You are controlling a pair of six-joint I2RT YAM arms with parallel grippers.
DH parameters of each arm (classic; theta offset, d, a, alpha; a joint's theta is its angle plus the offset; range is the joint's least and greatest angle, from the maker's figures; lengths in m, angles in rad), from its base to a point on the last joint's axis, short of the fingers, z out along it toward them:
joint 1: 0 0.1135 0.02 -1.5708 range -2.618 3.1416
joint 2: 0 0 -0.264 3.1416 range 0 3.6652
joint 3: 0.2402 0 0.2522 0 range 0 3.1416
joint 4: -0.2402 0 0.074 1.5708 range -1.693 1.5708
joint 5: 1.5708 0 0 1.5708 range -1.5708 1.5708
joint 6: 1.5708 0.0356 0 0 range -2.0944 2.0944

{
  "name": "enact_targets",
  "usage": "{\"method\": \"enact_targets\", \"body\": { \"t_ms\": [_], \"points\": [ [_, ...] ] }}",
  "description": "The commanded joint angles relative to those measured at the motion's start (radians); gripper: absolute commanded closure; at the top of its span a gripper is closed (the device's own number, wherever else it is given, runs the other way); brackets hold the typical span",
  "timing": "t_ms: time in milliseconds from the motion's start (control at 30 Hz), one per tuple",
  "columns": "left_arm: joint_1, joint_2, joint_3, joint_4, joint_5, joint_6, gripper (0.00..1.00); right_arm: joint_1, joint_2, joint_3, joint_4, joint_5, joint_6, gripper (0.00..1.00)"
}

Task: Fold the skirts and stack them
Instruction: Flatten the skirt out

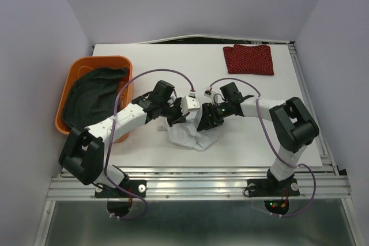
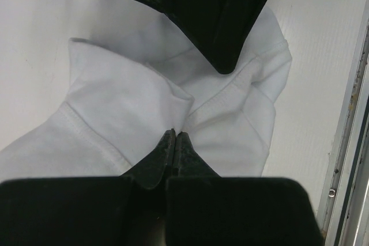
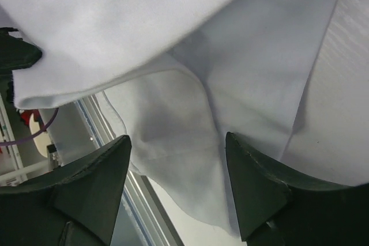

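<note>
The white skirt (image 1: 188,137) lies crumpled near the table's front middle, with part of it drawn up toward my left gripper (image 1: 174,120). In the left wrist view that gripper (image 2: 174,135) is shut, its tips pinching a fold of the white skirt (image 2: 115,102). My right gripper (image 1: 203,124) hovers just right of it, open (image 3: 177,136), with a hanging flap of the white skirt (image 3: 173,38) in front of its fingers and no grip on it. The red skirt (image 1: 249,59) lies folded flat at the back right. A dark grey skirt (image 1: 92,91) fills the orange basket (image 1: 118,60).
The orange basket stands at the table's left edge beside my left arm. The metal rail (image 1: 196,171) of the table's front edge runs close below the white skirt. One finger of the right gripper (image 2: 219,21) shows at the top of the left wrist view.
</note>
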Motion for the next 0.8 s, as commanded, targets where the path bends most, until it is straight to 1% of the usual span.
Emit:
{"method": "enact_targets", "body": {
  "t_ms": [0, 133, 167, 333, 400, 433, 467, 500, 533, 600, 633, 667, 700, 733, 767],
  "points": [
    [-0.001, -0.036, -0.011, -0.017, 0.050, 0.010, 1.00, 0.001, -0.064, 0.013, 0.070, 0.049, -0.002, 0.28],
    [-0.001, -0.050, -0.029, -0.003, 0.052, 0.003, 1.00, 0.001, -0.011, 0.036, 0.053, 0.004, -0.025, 0.30],
    [0.000, -0.051, -0.029, 0.004, 0.052, -0.023, 1.00, 0.001, -0.004, 0.036, 0.048, -0.008, -0.026, 0.34],
    [0.040, -0.034, -0.015, 0.050, 0.087, -0.131, 1.00, 0.024, 0.013, -0.004, 0.042, -0.046, -0.043, 0.38],
    [0.042, -0.044, -0.031, 0.083, 0.084, -0.174, 0.99, 0.033, 0.021, -0.027, 0.042, -0.059, -0.054, 0.45],
    [0.042, -0.048, -0.040, 0.095, 0.081, -0.189, 0.98, 0.033, 0.019, -0.033, 0.044, -0.060, -0.060, 0.56],
    [0.040, -0.048, -0.052, 0.103, 0.070, -0.224, 0.93, 0.033, 0.007, -0.038, 0.045, -0.069, -0.072, 0.63],
    [0.042, -0.047, -0.057, 0.101, 0.067, -0.241, 0.89, 0.033, -0.005, -0.044, 0.045, -0.073, -0.080, 0.74],
    [0.040, -0.044, -0.058, 0.098, 0.067, -0.254, 0.84, 0.033, -0.017, -0.053, 0.045, -0.074, -0.090, 0.99],
    [0.051, -0.044, -0.054, 0.097, 0.070, -0.295, 0.75, 0.033, -0.063, -0.067, 0.045, -0.070, -0.101, 0.99],
    [0.066, -0.047, -0.048, 0.101, 0.082, -0.350, 0.69, 0.033, -0.080, -0.076, 0.048, -0.070, -0.103, 0.99],
    [0.112, -0.048, -0.023, 0.103, 0.127, -0.376, 0.65, 0.033, -0.099, -0.098, 0.053, -0.068, -0.106, 0.99],
    [0.135, -0.048, -0.005, 0.107, 0.145, -0.404, 0.60, 0.033, -0.119, -0.105, 0.054, -0.063, -0.106, 0.99],
    [0.157, -0.038, 0.018, 0.118, 0.158, -0.430, 0.57, 0.033, -0.161, -0.113, 0.054, -0.057, -0.109, 0.99],
    [0.187, -0.027, 0.085, 0.118, 0.168, -0.456, 0.55, 0.033, -0.183, -0.127, 0.053, -0.051, -0.114, 0.99]
  ]
}}
